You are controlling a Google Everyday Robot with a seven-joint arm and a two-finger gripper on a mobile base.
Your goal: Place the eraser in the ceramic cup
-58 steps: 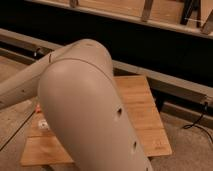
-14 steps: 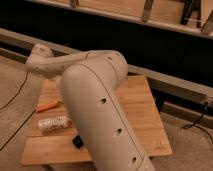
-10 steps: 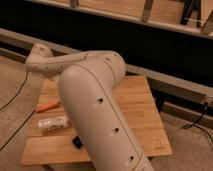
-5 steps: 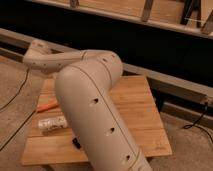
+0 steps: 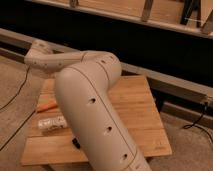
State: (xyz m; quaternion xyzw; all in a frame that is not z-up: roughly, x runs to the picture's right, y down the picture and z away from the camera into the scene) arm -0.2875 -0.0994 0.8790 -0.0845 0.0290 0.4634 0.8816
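Gripper not visible anywhere; whether it is released or clenched cannot be told. Big pale arm (image 5: 95, 115) fills the middle, its thick link running from the bottom edge up to an elbow, then a thinner link reaching left past the desk's far-left corner. Wooden desk (image 5: 137, 112) lies under the arm, its right half bare wood. Left of the arm, on the desk: a small orange object (image 5: 46, 105), and nearer the front edge a clear bottle lying on its side (image 5: 52, 123). Small dark object (image 5: 76, 142) sits just beside the arm, toward the desk's front edge. Eraser and ceramic cup not visible; much of the desk is hidden by the arm.
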